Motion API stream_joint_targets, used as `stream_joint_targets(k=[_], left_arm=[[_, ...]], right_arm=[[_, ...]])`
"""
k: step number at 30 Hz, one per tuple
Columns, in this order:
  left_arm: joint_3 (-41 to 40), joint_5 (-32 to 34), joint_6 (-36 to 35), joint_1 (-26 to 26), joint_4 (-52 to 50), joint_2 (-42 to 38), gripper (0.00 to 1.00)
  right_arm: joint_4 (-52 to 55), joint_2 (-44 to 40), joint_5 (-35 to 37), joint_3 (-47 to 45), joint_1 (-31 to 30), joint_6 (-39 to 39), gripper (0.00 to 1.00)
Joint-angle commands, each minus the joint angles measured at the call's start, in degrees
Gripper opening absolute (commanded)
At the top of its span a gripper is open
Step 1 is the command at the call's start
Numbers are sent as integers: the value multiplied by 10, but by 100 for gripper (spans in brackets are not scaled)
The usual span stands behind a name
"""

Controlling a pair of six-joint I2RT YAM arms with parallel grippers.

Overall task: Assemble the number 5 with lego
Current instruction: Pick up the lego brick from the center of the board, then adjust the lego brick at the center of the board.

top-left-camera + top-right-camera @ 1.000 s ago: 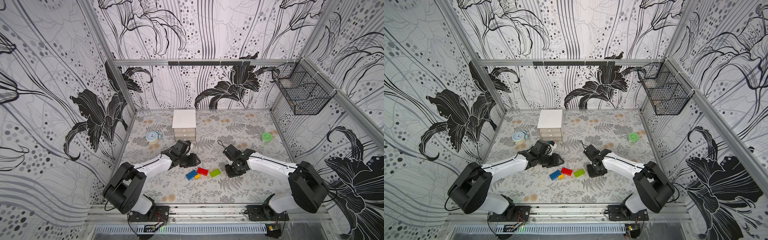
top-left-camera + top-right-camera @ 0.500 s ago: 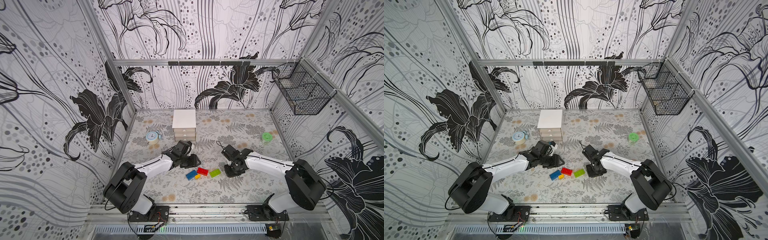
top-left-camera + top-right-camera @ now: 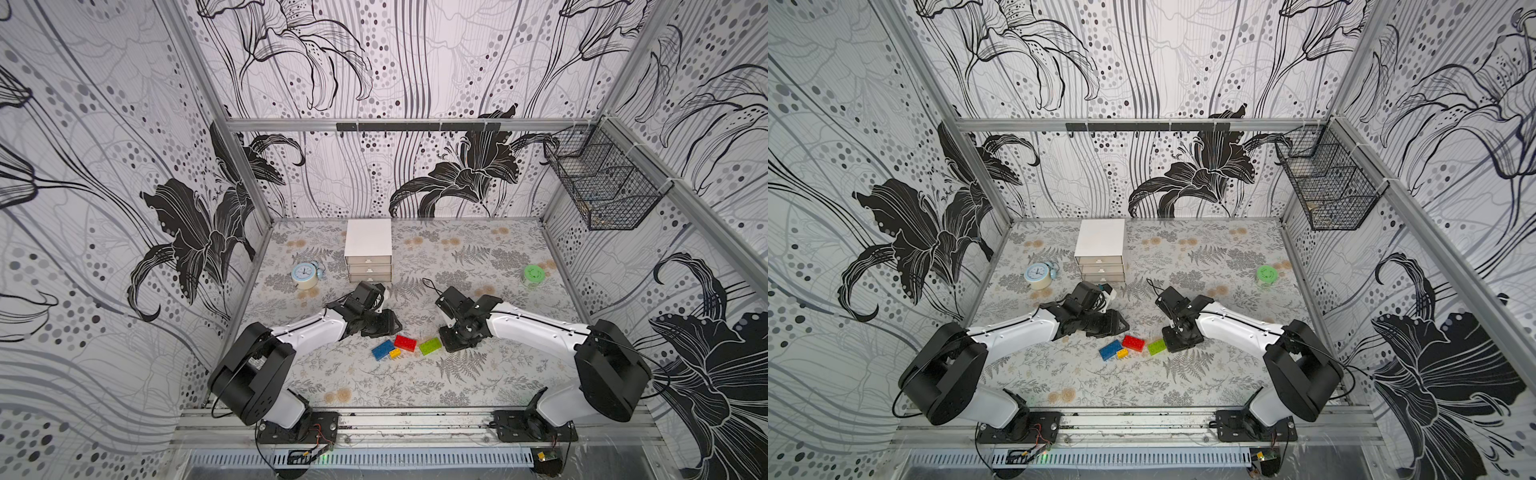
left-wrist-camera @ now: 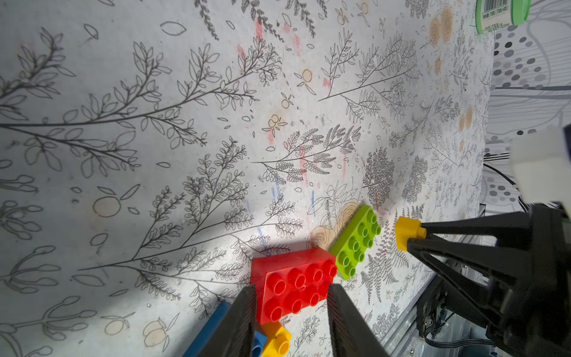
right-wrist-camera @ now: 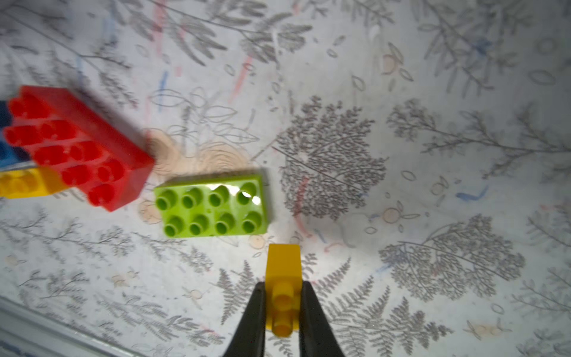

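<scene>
**Status rpt, remote op.**

**Right hand** (image 5: 282,287): clenched on one small yellow brick (image 5: 283,265), pinched at its stud end w/ the body sticking out past the tips. I place it just beside the short right end of the green brick (image 5: 213,207), not touching. I can't tell whether it's clear of the bench (image 3: 478,374) or resting on it.

**Left hand** (image 4: 292,287): released, jaws apart, nothing gripped. The red brick (image 4: 293,284) shows between them in the wrist view. In both top views, though, the hand sits just beside that brick, not round it.

**Rest of the lego:** blue brick (image 3: 383,349), 2nd yellow brick (image 3: 395,353), red and green lie flat in a loose row mid-bench, between the two arms. Blue, 2nd yellow and red crowd together (touching or merely close, I can't tell; no sign any are clipped).

**Assessment:** the number 5 doesn't exist yet. No joints made as far as I can see, one pc in hand. Left to do, in my judgement: seat the held yellow on a big brick, then add the remaining layers w/ offsets so the digit reads.
</scene>
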State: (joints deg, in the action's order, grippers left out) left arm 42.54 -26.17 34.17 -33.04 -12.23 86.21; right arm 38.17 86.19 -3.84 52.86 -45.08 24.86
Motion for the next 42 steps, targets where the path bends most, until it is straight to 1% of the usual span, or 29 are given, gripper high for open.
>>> stream_joint_targets(k=[1,11,16,19,20,24,33,39,42], left_arm=[[12,-6,-8,-4,14,10,41],[11,-18,-10,-4,22,28,40],[11,-20,-11,-4,23,31,39],[11,-21,-11,-4,25,33,39],[12,-22,-11,-4,26,35,38],[20,-26,-15,-4,24,45,37],[44,-33,-18,-5,35,73,34],[68,-30,-20,-4,42,95,34],[77,-18,-20,-4,35,91,34]], right_arm=[[-16,1,-42,17,-24,11,18],[-64,59,-156,41,-61,-12,17],[-83,88,-183,51,-66,-14,16],[-87,93,-177,63,-66,-13,16],[-86,112,-171,68,-66,-13,16],[-77,140,-142,91,-66,-9,16],[-73,168,-80,119,-54,15,16],[-79,175,-77,129,-41,20,16],[-77,174,-79,129,-41,19,16]])
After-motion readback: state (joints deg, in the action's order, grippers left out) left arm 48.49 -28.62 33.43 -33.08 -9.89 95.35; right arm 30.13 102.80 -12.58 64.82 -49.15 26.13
